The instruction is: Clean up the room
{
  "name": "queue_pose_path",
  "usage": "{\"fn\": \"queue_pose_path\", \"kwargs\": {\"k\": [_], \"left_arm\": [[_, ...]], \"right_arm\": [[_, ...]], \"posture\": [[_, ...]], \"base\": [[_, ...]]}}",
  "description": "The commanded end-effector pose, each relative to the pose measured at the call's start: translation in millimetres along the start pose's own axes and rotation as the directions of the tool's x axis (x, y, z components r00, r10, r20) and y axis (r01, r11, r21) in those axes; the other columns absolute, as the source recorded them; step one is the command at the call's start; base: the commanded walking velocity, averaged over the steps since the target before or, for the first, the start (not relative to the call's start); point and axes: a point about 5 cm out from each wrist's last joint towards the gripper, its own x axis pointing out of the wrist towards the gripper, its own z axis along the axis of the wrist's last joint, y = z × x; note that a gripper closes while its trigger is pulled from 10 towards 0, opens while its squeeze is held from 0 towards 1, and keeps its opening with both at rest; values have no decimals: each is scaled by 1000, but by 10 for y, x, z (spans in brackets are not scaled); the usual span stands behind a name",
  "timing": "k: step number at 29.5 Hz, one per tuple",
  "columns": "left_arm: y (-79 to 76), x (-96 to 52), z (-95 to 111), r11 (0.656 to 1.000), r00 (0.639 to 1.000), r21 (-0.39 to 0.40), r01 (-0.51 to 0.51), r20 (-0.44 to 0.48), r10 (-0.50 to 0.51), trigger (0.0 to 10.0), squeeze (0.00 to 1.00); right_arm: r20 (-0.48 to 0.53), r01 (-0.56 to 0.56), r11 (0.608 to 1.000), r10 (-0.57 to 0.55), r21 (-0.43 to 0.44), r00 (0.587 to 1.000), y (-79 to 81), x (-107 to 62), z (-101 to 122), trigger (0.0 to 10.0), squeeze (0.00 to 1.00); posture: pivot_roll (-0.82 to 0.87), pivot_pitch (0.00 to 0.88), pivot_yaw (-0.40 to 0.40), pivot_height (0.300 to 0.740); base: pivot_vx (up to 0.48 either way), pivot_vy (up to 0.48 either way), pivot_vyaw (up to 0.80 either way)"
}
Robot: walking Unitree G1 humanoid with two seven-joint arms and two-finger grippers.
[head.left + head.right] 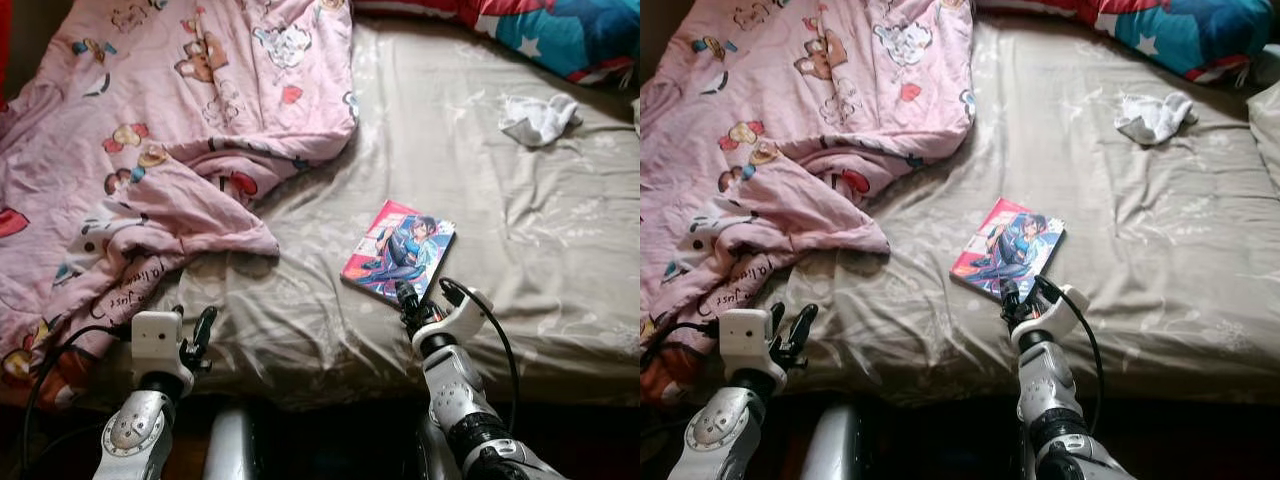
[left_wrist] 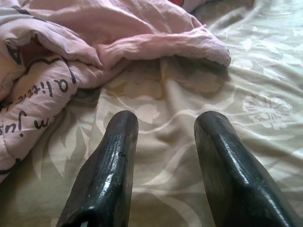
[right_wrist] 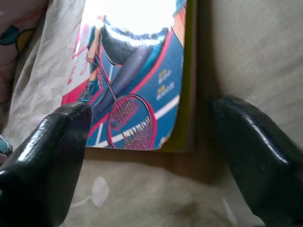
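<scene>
A glossy comic book (image 1: 398,251) with a pink and blue cover lies flat on the beige bed sheet (image 1: 520,230). My right gripper (image 1: 407,297) hovers at the book's near edge, open, its fingers (image 3: 52,156) straddling the book's (image 3: 137,80) near corner without holding it. My left gripper (image 1: 203,332) is open over the sheet near the bed's front edge, just short of the pink cartoon-print duvet (image 1: 150,130). In the left wrist view its fingers (image 2: 106,170) have nothing between them, and the duvet's folded edge (image 2: 142,42) lies ahead.
A crumpled white sock (image 1: 538,118) lies on the sheet at the far right. A blue and red pillow (image 1: 560,35) sits along the back edge. The duvet is heaped over the bed's left half. The bed's front edge (image 1: 330,385) runs right in front of my arms.
</scene>
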Motion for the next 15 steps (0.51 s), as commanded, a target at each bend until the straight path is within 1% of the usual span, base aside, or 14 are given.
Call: {"fn": "queue_pose_path", "kwargs": {"k": [1,8,9,11,12,13,15], "left_arm": [[24,-75,-35,1000,999,12,-7,-34,8,10000,0],[31,-117,-6,1000,999,20,-7,-36,8,10000,0],[37,-126,-6,1000,999,23,-7,-38,8,10000,0],[39,-134,-4,1000,999,25,-8,-41,9,10000,0],[39,-134,-4,1000,999,25,-8,-41,9,10000,0],[44,-151,3,1000,999,27,-9,-45,10,10000,0],[47,-165,3,1000,999,30,-9,-49,10,10000,0]], "right_arm": [[-46,21,999,-18,49,999,-52,-45,-126,10000,0],[-71,4,993,4,118,997,-28,-46,-179,10000,0],[-82,-12,987,25,162,996,-10,-45,-202,10000,0],[-84,-21,981,38,191,996,1,-45,-212,10000,0],[-84,-21,981,38,191,996,1,-45,-212,10000,0],[-80,-35,970,56,241,995,19,-42,-220,10000,0],[-80,-55,955,82,292,993,44,-39,-233,10000,0]], "posture": [[196,488,10,583],[210,503,15,583],[215,508,17,583],[219,509,18,583],[219,509,18,583],[223,514,20,583],[227,515,22,583]], "base": [[0,0,0],[0,0,0],[0,0,0],[0,0,0],[0,0,0],[0,0,0],[0,0,0]]}}
